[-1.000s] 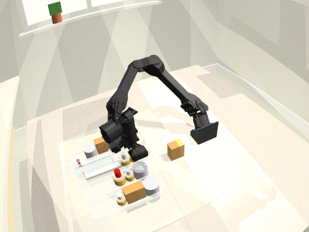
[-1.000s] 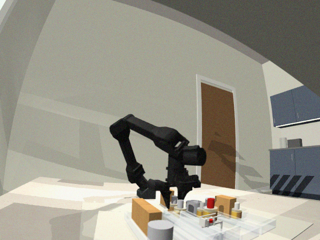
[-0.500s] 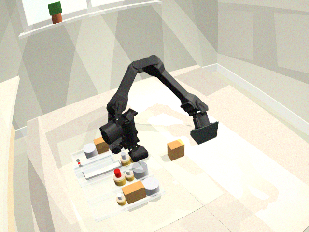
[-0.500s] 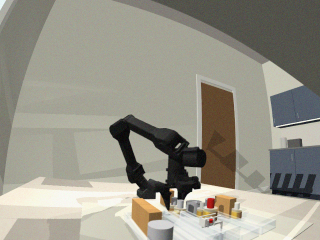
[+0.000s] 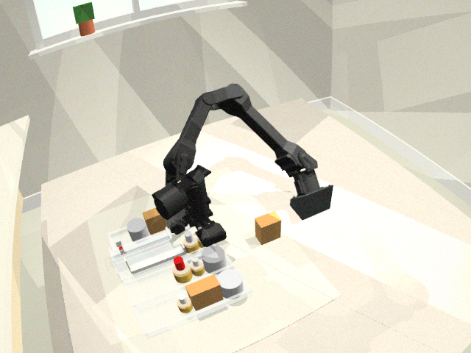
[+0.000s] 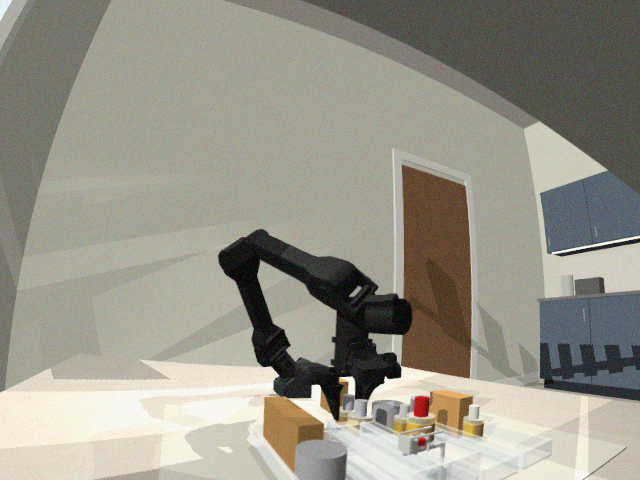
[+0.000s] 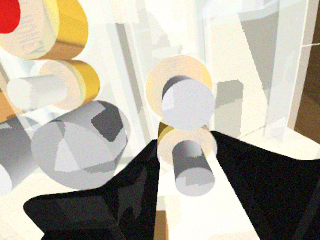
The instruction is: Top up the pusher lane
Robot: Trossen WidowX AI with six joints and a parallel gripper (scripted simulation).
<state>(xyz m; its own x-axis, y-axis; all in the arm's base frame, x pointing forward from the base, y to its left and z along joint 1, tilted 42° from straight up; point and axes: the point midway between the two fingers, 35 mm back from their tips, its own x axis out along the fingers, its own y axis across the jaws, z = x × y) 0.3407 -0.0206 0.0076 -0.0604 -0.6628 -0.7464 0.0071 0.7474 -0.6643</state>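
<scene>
A jar with a grey cap [image 7: 194, 181] [image 6: 348, 401] is upright between the fingers of my gripper [image 7: 183, 140] [image 6: 348, 409], which is shut on it. In the top view the gripper mostly hides it. A matching lane jar with a pale grey cap [image 5: 190, 244] [image 6: 360, 408] [image 7: 187, 105] stands directly behind it in the sprung lane, close to or touching it. The held jar is at the front end of the lane; whether its base rests on the lane floor cannot be told. The pusher plate and front stop are not clearly visible.
Beside the lane stand a red-capped jar [image 5: 182, 272] [image 6: 420, 421], a small white-capped jar [image 5: 196, 267] [image 7: 70, 85] and a grey cylinder [image 5: 213, 259] [image 7: 80, 145]. Another small jar [image 5: 185, 304], a brown box [image 5: 204, 292] and a grey can [image 5: 230, 283] fill the outer lane. A loose brown box [image 5: 268, 229] stands apart.
</scene>
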